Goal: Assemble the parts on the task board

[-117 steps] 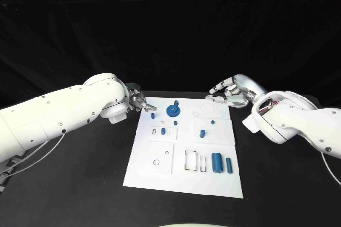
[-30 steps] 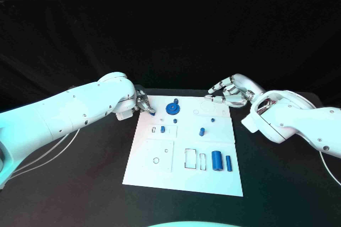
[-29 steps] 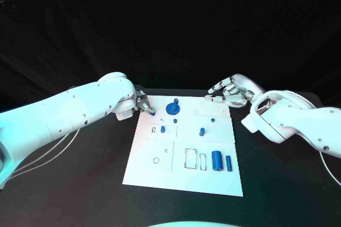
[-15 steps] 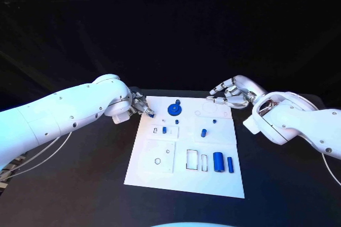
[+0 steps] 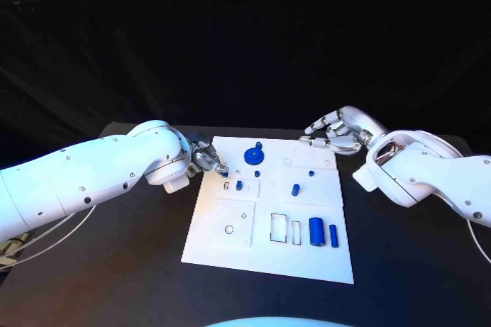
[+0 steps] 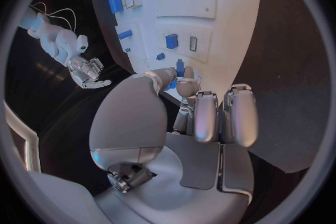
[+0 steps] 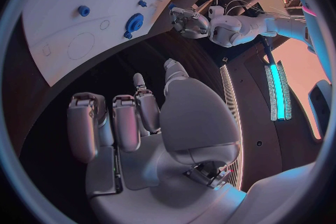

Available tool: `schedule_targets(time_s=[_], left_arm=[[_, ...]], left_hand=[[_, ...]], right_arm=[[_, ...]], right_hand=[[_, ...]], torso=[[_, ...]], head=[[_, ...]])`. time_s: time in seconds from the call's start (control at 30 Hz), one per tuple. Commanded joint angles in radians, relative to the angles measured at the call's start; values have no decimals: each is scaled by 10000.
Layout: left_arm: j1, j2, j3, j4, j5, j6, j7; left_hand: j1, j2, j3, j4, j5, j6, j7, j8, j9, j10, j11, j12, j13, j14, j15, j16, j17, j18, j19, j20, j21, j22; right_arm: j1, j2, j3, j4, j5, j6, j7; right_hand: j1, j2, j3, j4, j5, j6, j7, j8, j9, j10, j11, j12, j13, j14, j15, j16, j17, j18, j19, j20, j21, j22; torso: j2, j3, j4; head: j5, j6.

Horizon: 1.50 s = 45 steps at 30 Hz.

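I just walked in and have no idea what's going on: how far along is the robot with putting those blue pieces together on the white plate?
Early, it seems. The blue gear already stands on the task board. The left hand pinches a small blue part at the board's edge. The two blue cylinders lie loose, and the right hand holds nothing.

Board layout, head view
Task board [image 5: 230, 245] mid-table [image 5: 102, 284]; left hand [image 5: 208, 159] at its far-left corner, right hand [image 5: 333, 134] beyond far-right corner; 2 cylinders [image 5: 323, 232] lie side by side near-right.
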State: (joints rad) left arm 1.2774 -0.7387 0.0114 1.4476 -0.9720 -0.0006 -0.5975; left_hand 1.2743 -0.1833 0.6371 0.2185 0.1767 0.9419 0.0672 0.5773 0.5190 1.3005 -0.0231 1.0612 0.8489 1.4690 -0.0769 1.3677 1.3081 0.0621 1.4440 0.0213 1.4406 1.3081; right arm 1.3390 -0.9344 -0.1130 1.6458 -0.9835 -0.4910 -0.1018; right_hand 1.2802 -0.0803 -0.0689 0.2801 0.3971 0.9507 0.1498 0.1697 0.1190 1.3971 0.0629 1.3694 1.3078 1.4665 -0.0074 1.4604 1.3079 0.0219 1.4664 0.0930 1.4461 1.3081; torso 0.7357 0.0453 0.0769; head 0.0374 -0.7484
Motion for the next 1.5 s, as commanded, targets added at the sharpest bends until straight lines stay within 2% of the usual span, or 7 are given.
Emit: schedule_targets(time_s=[0.03, 0.3, 0.43, 0.8, 1.5], left_arm=[[-158, -65, -2, 252, -984, -746, -6], [-432, -49, -4, 492, -1877, -659, -167], [-495, 2, -5, 487, -2068, -537, -242], [-551, 123, -9, 416, -2502, -71, -361], [-560, 234, -14, 330, -2729, 415, -448]], left_hand=[[-114, 17, 1723, -1639, -6, 133, -133, 73, 131, 57, -18, 32, 1, 452, -74, -4, 419, -79, 59, -12, 43, 230], [-265, -93, 1918, -1721, 190, 179, -162, 153, 194, 163, -48, 96, 103, 454, -101, -3, 423, -110, 135, -40, 123, 375], [-344, -140, 1981, -1739, 278, 198, -181, 205, 240, 200, -62, 110, 124, 455, -114, -4, 423, -115, 151, -52, 141, 404], [-435, -205, 2064, -1779, 406, 201, -201, 277, 312, 234, -82, 122, 149, 455, -131, -5, 423, -132, 191, -68, 185, 484], [-548, -259, 2132, -1801, 559, 206, -224, 362, 401, 270, -100, 144, 188, 456, -148, -6, 424, -137, 199, -77, 196, 505]], right_arm=[[-5, -7, 2, 12, -29, 105, 53], [-10, -6, 2, 11, -20, 123, 60], [-14, -9, 2, 11, -19, 124, 63], [-17, -16, 2, 9, -10, 146, 74], [-21, -14, 1, 15, -8, 161, 80]], right_hand=[[-44, 107, -52, 2, 27, -42, -55, 69, -10, 15, -19, 0, 784, 652, -85, -31, 1030, 97, 462, -47, -42, 1678], [-44, 110, -51, 3, 29, -42, -55, 69, -10, 14, -19, -2, 783, 650, -85, -36, 1023, 98, 460, -48, -47, 1674], [-44, 110, -51, 3, 29, -42, -55, 69, -10, 14, -19, -2, 783, 650, -85, -36, 1023, 98, 460, -48, -47, 1674], [-44, 110, -51, 3, 29, -42, -55, 69, -10, 14, -19, -2, 783, 650, -85, -36, 1023, 98, 460, -48, -47, 1674], [-43, 131, -55, 5, 53, -42, -55, 71, -12, 13, -20, -2, 780, 652, -85, -33, 1029, 96, 465, -49, -38, 1681]], torso=[[12, -5, 6], [25, -4, -20], [15, 1, -23], [8, 5, -20], [12, 6, -19]], head=[[9, -26], [42, -61], [46, -88], [48, -137], [26, -156]])
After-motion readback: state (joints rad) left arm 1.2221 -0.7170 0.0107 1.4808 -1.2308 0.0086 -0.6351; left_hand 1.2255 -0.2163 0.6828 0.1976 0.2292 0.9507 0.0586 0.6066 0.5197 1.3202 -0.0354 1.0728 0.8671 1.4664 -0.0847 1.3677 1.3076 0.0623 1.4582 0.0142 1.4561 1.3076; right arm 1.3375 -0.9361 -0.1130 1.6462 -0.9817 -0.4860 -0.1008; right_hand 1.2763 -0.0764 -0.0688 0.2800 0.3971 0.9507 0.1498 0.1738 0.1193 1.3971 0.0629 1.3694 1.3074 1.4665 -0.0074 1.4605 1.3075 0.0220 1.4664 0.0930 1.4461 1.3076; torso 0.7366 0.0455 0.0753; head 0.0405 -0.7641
